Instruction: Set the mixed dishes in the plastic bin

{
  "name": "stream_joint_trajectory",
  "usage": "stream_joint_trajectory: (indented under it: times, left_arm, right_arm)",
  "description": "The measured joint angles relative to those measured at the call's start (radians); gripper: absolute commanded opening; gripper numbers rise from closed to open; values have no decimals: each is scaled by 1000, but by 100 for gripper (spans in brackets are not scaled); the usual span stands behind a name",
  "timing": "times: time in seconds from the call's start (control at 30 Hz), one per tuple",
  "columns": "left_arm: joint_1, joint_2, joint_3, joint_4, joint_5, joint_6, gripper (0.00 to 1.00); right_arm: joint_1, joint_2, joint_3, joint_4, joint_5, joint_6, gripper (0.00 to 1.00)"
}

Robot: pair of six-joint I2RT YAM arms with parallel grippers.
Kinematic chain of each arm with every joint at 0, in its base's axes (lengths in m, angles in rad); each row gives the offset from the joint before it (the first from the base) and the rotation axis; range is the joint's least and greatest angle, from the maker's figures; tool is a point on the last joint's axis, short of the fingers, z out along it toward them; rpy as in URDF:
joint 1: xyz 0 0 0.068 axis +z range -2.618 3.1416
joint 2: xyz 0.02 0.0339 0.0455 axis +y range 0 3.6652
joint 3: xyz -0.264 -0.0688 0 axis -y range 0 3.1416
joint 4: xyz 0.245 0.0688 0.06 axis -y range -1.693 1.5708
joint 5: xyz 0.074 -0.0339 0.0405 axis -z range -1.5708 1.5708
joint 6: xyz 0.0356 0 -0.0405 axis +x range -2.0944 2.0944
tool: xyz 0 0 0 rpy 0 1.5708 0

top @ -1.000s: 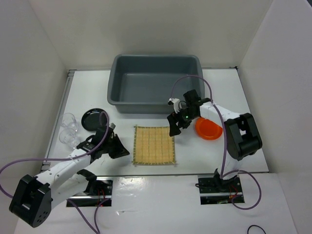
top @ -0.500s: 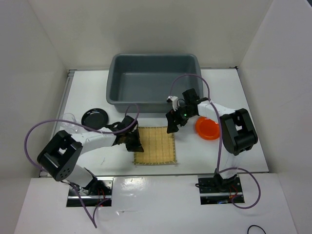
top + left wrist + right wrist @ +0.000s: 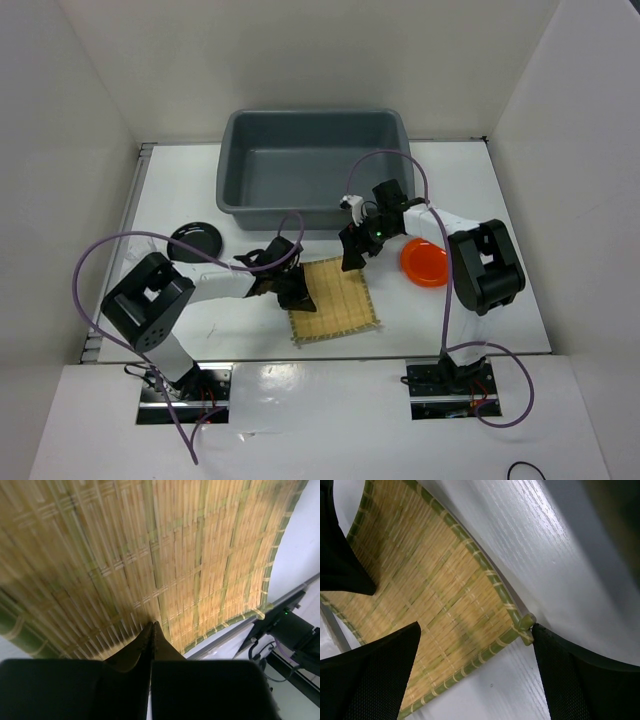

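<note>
The square tan bamboo mat (image 3: 336, 300) lies skewed on the white table in front of the grey plastic bin (image 3: 232, 180). My left gripper (image 3: 297, 292) is shut, its tips resting on the mat's left part (image 3: 175, 555). My right gripper (image 3: 355, 252) is open over the mat's far right corner (image 3: 430, 590), and one finger (image 3: 570, 670) touches that corner. The orange dish (image 3: 425, 262) sits to the right of the mat. The black dish (image 3: 193, 242) sits at the left. The clear cups are partly hidden behind my left arm.
The bin is empty and stands just behind my right gripper. White walls close in the table on the left, right and back. A purple cable loops above each arm.
My left arm has swung right from near the cups onto the mat. The mat has slid right and turned. My right gripper has edged slightly left towards the mat's corner.
</note>
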Motion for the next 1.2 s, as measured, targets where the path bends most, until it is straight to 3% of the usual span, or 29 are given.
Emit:
stream_joint_trajectory:
  times: [0.37, 0.9, 1.07, 1.2]
  left_arm:
    - [-1, 50, -18, 126, 82, -31, 0]
    - [-16, 82, -50, 261, 122, -70, 0]
    - [-51, 64, 34, 94, 34, -63, 0]
    - [-89, -2, 118, -161, -119, -23, 0]
  right_arm:
    - [-5, -21, 16, -72, 108, -95, 96]
    - [-62, 3, 38, -166, 68, -292, 98]
    - [-66, 21, 60, -184, 45, -327, 98]
    - [-66, 18, 60, -184, 44, -338, 98]
